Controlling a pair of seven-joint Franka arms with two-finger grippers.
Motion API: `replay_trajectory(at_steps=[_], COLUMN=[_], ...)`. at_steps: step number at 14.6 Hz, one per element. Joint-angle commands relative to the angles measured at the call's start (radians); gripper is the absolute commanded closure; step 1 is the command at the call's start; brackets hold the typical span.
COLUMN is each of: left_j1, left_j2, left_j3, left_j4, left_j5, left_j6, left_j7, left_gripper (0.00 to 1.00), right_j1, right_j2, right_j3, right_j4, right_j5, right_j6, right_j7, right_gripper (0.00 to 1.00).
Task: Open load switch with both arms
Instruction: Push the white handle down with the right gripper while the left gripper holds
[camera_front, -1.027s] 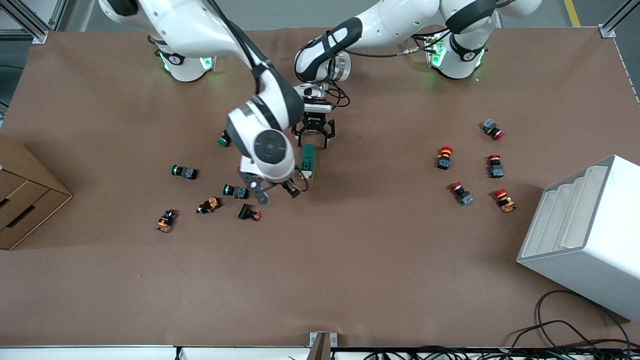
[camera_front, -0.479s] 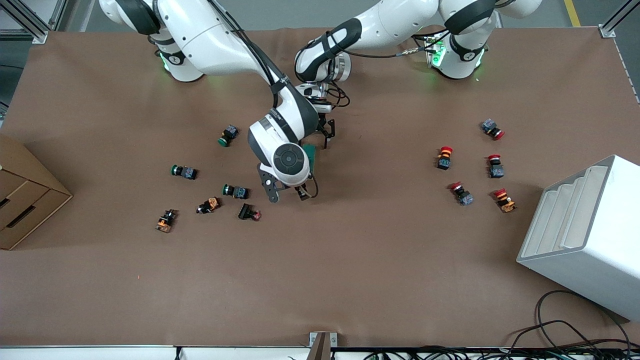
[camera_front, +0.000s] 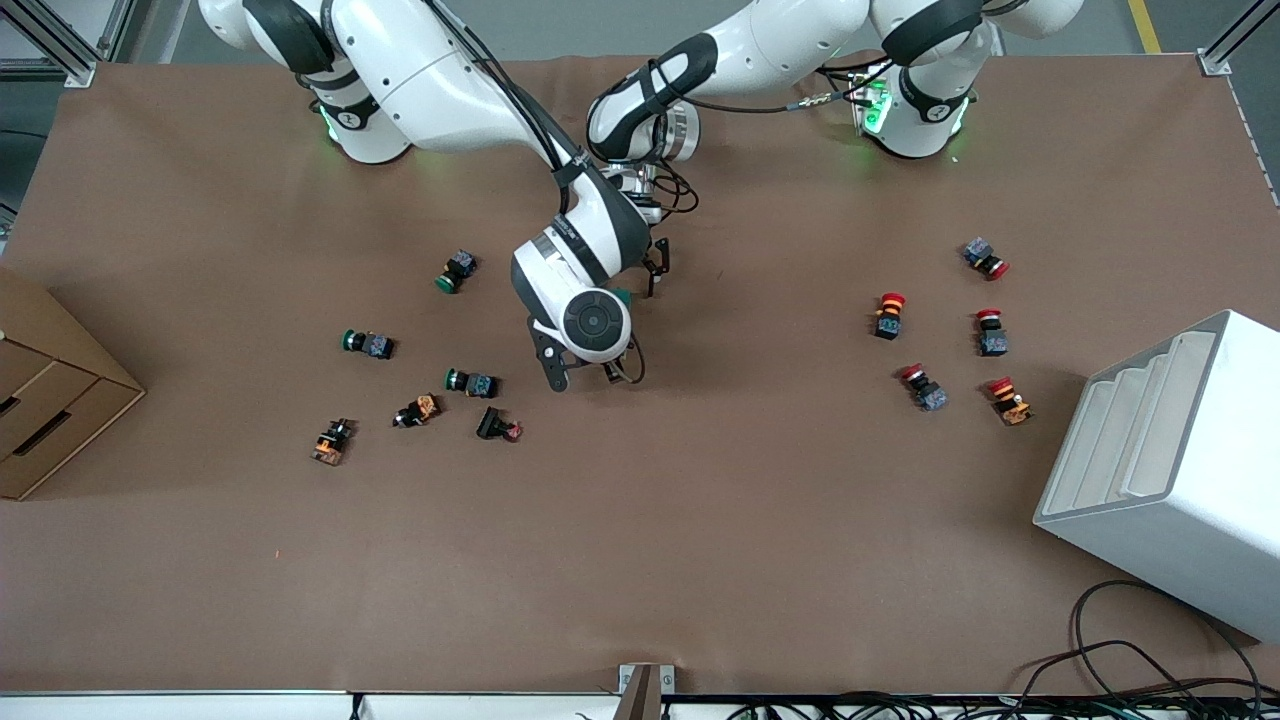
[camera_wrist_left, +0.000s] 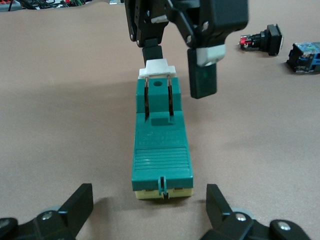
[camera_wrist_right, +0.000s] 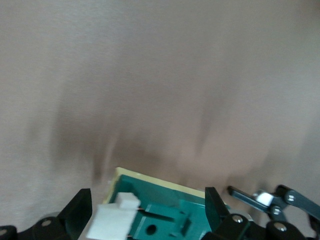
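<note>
The load switch (camera_wrist_left: 160, 145) is a dark green block lying flat on the brown table, with a white tab (camera_wrist_left: 157, 67) at one end and a cream base. In the front view only a green sliver of the switch (camera_front: 623, 296) shows beside the right arm's wrist (camera_front: 590, 320). My left gripper (camera_wrist_left: 149, 197) is open, low at the cream end, which lies just ahead of its fingertips. My right gripper (camera_wrist_right: 146, 196) is open over the tab end, its fingers (camera_wrist_left: 202, 75) standing on either side of the tab. One finger (camera_front: 660, 262) of the left gripper shows in the front view.
Green-capped push buttons (camera_front: 450, 272) (camera_front: 365, 343) (camera_front: 470, 382) and orange-bodied ones (camera_front: 418, 410) lie toward the right arm's end. Red-capped buttons (camera_front: 888, 315) lie toward the left arm's end, near a white rack (camera_front: 1170, 470). A cardboard box (camera_front: 50, 390) sits at the table's edge.
The right arm has swung from over the table near the green buttons to over the switch, now covering it in the front view. The left arm has hardly moved.
</note>
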Motion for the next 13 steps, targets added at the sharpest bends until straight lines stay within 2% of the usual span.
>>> replay_trajectory(at_steps=[1, 13], left_j1=[-0.013, -0.014], left_j2=[0.016, 0.014], left_j3=[0.012, 0.012], left_j4=[0.009, 0.007], left_j5=[0.015, 0.014], left_j6=[-0.002, -0.031], left_j7=[-0.016, -0.016], left_gripper=[0.00, 0.00], right_j1=[-0.001, 0.000], right_j2=[-0.002, -0.031], right_j3=[0.003, 0.032], right_j4=[0.048, 0.068], right_j5=[0.018, 0.035], right_j6=[-0.105, -0.290], right_j7=[0.009, 0.007], right_gripper=[0.00, 0.00])
